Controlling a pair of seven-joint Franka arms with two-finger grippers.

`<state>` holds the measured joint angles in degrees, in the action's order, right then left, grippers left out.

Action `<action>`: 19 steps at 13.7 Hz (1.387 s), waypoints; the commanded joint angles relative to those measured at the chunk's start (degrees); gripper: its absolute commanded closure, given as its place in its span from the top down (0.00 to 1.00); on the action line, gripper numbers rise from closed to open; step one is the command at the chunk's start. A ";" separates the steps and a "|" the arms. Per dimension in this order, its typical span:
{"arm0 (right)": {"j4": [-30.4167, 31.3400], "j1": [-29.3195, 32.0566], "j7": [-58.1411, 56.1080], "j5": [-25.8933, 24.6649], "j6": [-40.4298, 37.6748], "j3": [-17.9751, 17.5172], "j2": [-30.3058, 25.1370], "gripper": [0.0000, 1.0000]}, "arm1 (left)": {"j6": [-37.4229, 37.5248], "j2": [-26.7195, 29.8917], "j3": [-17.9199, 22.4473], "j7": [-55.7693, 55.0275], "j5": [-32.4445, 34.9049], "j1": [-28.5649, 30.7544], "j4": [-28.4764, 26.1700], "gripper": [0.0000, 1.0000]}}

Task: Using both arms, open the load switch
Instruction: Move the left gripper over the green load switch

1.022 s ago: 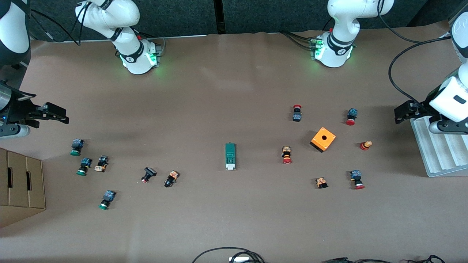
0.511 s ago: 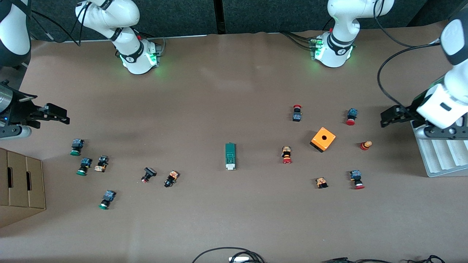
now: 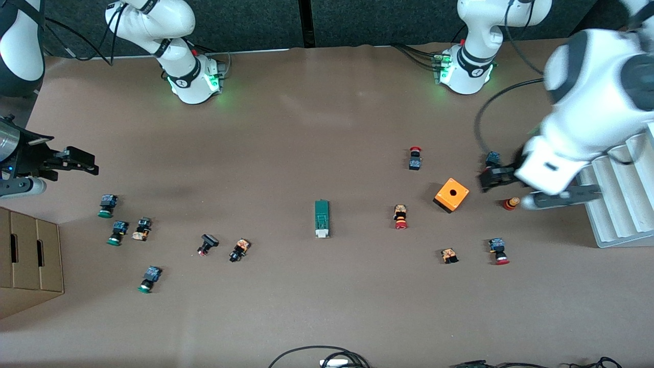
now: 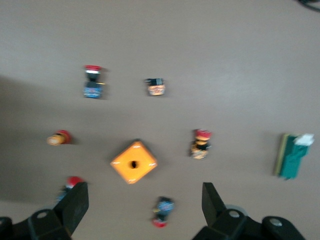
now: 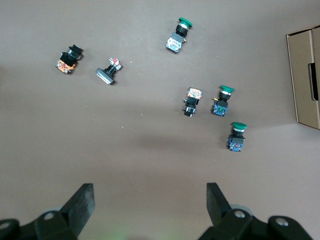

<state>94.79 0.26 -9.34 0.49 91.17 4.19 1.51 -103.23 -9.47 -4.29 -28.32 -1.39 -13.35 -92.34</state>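
The load switch point(image 3: 321, 219) is a slim dark green block with a white tab end, lying flat near the middle of the table with nothing touching it. It also shows in the left wrist view as the load switch point(image 4: 293, 156). My left gripper point(image 3: 491, 179) hangs open and empty over the red push buttons beside the orange cube point(image 3: 451, 195), well off toward the left arm's end from the switch. In its own view the left gripper point(image 4: 144, 196) has wide jaws. My right gripper point(image 3: 76, 159) is open and empty over bare table at the right arm's end, seen too as the right gripper point(image 5: 150, 194).
Small green-capped buttons point(image 3: 107, 205) lie scattered toward the right arm's end, red-capped ones point(image 3: 400, 216) around the orange cube point(image 4: 133, 162). A cardboard box point(image 3: 30, 258) stands at the right arm's end, a white ridged tray point(image 3: 621, 209) at the left arm's end.
The left arm has swung off the white tray toward the table's middle, its gripper now over the buttons beside the orange cube. The right gripper has barely shifted. The switch has not moved.
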 commanded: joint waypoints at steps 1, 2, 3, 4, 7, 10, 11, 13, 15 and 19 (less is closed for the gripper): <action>-1.10 0.27 -0.68 1.45 -0.47 0.03 0.69 1.00 | -5.20 -5.01 0.60 -11.54 0.33 -7.10 1.90 1.00; -1.10 0.27 -0.77 1.45 -0.29 0.03 0.68 1.00 | -7.49 -6.51 0.69 -15.76 1.64 -9.39 1.98 1.00; -1.10 0.09 -0.86 1.36 -0.21 0.03 0.68 1.00 | -8.99 -7.83 0.60 -19.63 4.96 -11.50 1.98 1.00; -1.10 0.09 -0.86 1.27 -0.03 0.03 0.68 1.00 | -10.14 -8.97 0.60 -22.80 7.95 -13.26 1.98 1.00; -1.18 0.18 -1.03 1.54 0.32 -0.14 0.77 1.00 | -15.05 -13.19 0.60 -32.21 10.44 -18.80 2.24 1.00; -1.10 -0.08 -0.95 1.62 0.41 -0.23 0.77 1.00 | -19.90 -16.97 0.69 -39.86 15.78 -23.02 2.51 1.00; -1.10 -0.08 -1.03 1.62 0.50 -0.32 1.12 1.00 | -20.69 -18.29 0.69 -42.93 18.76 -24.77 2.77 1.00; -1.10 0.00 -0.94 3.19 0.50 -0.15 1.83 1.00 | -22.97 -20.75 0.69 -48.65 25.09 -27.94 3.21 1.00; -1.10 0.35 -0.94 6.10 0.85 0.03 2.96 1.00 | -24.65 -21.46 0.69 -51.21 32.47 -30.49 2.78 1.00; -1.10 0.44 -3.91 6.37 0.85 0.03 4.81 1.00 | -28.68 -24.35 0.77 -59.80 42.07 -35.33 2.69 1.00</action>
<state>94.76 0.29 -10.31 5.61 91.80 4.14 4.85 -129.55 -31.09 -4.47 -83.25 36.94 -46.19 -91.09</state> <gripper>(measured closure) 0.000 0.000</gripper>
